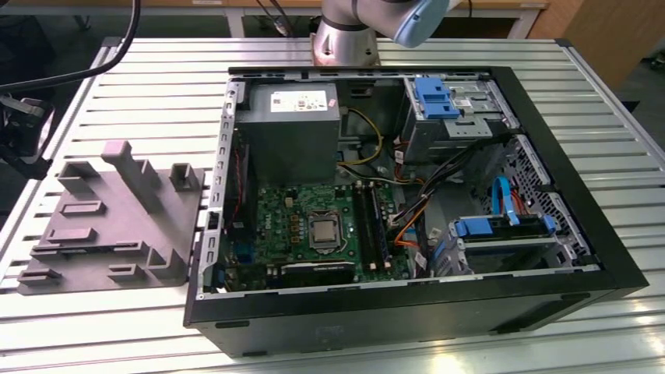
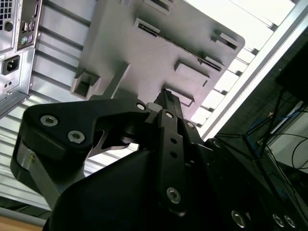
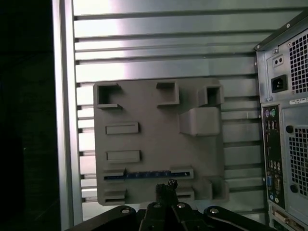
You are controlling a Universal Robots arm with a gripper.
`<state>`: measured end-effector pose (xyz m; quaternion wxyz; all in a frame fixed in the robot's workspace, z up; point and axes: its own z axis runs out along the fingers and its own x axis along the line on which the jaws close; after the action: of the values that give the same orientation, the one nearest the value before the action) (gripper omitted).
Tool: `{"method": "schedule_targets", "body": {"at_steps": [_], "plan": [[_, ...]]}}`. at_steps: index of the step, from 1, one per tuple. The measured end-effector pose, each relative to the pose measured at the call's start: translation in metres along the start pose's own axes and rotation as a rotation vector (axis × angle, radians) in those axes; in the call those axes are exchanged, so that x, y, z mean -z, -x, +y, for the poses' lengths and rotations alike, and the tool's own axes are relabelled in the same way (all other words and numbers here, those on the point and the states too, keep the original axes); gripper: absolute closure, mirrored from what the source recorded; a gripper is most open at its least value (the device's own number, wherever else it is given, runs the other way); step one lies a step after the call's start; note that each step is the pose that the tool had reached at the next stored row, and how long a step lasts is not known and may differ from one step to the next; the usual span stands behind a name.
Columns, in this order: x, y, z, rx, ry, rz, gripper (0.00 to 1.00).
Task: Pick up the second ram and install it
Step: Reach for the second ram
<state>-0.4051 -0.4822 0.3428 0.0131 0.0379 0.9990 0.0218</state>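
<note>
The second ram (image 3: 144, 174) is a slim dark bluish stick. It stands on edge in a long holder of the grey fixture (image 3: 144, 110), near the fixture's edge closest to my gripper. In both wrist views my gripper (image 3: 166, 185) (image 2: 166, 94) hangs well above the fixture (image 2: 159, 43), apart from the stick. Its black fingers are pressed together with nothing between them. The exterior view shows the fixture (image 1: 114, 222) lying on the slatted table at its left, beside the open computer case (image 1: 416, 195) with the green motherboard (image 1: 311, 226) and its black memory slots (image 1: 366, 222).
The case's rear panel (image 3: 284, 125) with ports and a power socket stands close beside the fixture. Raised grey blocks (image 3: 199, 120) stick up from the fixture. The table's edge rail (image 3: 65, 115) runs along the fixture's other side. Cables and blue drive brackets (image 1: 434, 97) crowd the case.
</note>
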Motion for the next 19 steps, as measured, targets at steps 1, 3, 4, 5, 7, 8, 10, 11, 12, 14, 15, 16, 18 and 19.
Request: {"method": "schedule_targets", "body": {"at_steps": [1,3,4,5,7,8,10,11,12,14,15,16,18,19], "plan": [[-0.0003,-0.0003,-0.0002,0.0,0.0,0.0001,0.89],[-0.0011,-0.0007,-0.0007,0.0,0.0,0.0,0.89],[-0.0015,-0.0009,-0.0009,0.0,0.0,0.0,0.89],[-0.0018,-0.0011,-0.0011,0.0,0.0,0.0,0.89],[-0.0026,-0.0015,-0.0015,0.0,-0.0001,0.0001,0.89],[-0.003,-0.0017,-0.0017,0.0,-0.0001,0.0001,0.89],[-0.0039,-0.0021,-0.002,0.0,-0.0001,0.0001,0.89],[-0.0044,-0.0024,-0.0022,0.0,0.0,0.0,0.89],[-0.0048,-0.0026,-0.0023,0.0,0.0001,-0.0001,0.89],[-0.0055,-0.0032,-0.0025,0.0,0.0,0.0,0.89],[-0.0057,-0.0037,-0.0026,0.0,-0.0001,0.0001,0.89],[-0.0061,-0.0042,-0.0027,0.0,-0.0001,0.0001,0.89],[-0.0068,-0.0055,-0.0029,0.0,-0.0001,0.0,0.89],[-0.0072,-0.0063,-0.003,0.0,0.0,0.0001,0.89]]}}
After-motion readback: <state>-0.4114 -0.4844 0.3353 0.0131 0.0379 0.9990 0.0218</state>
